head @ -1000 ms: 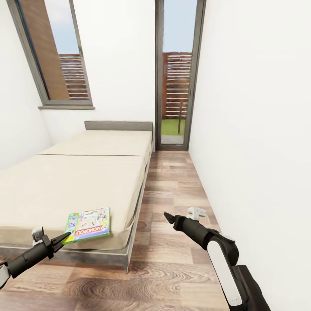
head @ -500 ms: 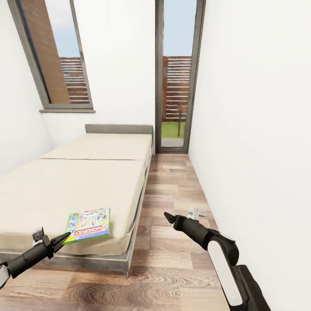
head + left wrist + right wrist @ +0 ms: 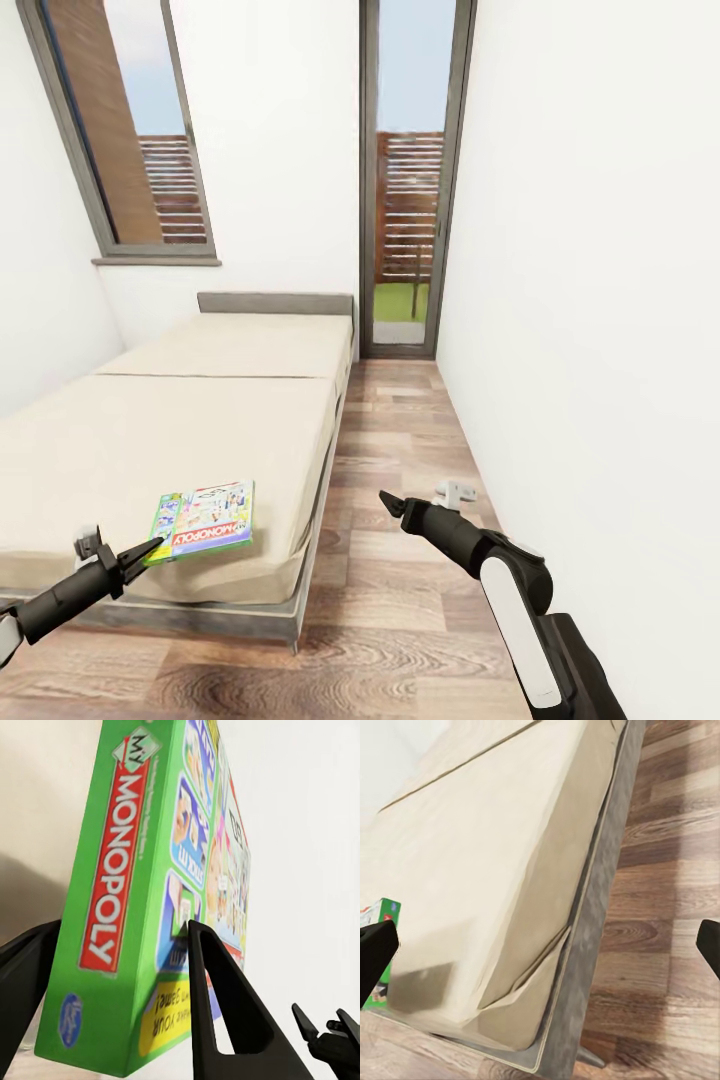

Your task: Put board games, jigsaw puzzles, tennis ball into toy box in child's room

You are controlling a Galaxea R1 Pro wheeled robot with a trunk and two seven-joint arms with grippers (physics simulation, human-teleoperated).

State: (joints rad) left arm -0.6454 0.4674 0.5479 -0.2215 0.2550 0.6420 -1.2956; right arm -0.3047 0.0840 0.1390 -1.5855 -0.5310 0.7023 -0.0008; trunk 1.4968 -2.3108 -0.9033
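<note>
At the beige bed's near corner, the green-white Monopoly box sits clamped in the left gripper.
Right gripper, fingers spread, hovers over wood-plank floor beside the dark grey frame.

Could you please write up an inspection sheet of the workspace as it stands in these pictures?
Surface: beige bed, dark grey frame, mattress otherwise bare.
Job's things: Monopoly box at the bed's near corner, its edge between the left gripper's fingers.
Clutter: nothing seen.
Grippers: left gripper shut on the Monopoly box, one finger on each face; right gripper open and empty over the floor.
Cables: nothing seen.
Surroundings: white walls, window, glass door, wood-plank floor.
</note>
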